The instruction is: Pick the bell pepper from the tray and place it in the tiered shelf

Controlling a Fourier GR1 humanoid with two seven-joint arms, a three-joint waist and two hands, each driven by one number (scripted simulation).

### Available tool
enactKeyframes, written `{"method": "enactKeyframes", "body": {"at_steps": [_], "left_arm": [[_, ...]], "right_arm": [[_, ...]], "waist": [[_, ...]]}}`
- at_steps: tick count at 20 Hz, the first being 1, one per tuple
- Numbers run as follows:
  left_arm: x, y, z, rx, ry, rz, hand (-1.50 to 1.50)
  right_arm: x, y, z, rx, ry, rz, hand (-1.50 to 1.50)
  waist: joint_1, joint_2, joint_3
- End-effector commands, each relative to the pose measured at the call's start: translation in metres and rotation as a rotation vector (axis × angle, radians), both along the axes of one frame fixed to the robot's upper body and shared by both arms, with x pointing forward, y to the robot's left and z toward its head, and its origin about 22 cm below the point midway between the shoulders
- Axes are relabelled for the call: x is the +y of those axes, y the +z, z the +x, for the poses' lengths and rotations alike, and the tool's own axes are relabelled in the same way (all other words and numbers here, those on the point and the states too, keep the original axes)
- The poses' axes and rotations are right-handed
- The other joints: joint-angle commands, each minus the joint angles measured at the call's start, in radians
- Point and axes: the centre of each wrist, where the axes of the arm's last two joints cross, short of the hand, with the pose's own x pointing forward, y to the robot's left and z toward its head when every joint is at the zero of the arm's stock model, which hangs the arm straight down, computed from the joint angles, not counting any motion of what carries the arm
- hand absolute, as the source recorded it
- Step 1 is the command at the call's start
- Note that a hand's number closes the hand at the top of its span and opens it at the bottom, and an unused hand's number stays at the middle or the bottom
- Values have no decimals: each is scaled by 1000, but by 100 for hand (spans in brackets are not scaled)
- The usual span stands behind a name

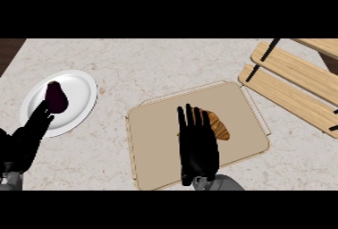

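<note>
Head view: right hand (196,145), fingers straight, over the tray (158,129) middle beside the bell pepper (219,126), shelf (297,80) well apart

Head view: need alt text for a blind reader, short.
The robot's right hand, fingers straight, hovers over a tan tray, partly covering an orange-brown bell pepper. The left hand rests open at the lower left, its fingers over a white plate holding an eggplant; a wooden tiered shelf stands at upper right.
</note>
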Motion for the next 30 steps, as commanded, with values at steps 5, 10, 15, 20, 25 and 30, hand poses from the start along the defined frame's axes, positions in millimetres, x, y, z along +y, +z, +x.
{"method": "enactKeyframes", "body": {"at_steps": [5,10,15,20,25,30], "left_arm": [[-2,-22,0,14,-7,-5,0],[6,3,-8,7,-12,-9,0],[-12,6,-9,0,-11,4,0],[2,-1,12,-21,-1,-10,0],[10,1,2,14,0,-12,0],[-12,12,7,7,-2,-3,0]], "right_arm": [[-5,-15,18,-10,7,-1,-150],[-8,-26,19,22,2,-5,-150],[-7,-44,18,59,-10,40,150],[-10,-50,32,24,51,-30,150],[-17,-36,15,-65,46,-31,150],[-22,-38,30,-156,2,-9,150]], "waist": [[-1,2,0],[2,1,0],[3,1,0],[-3,2,0],[-5,0,0],[-1,1,0]]}}
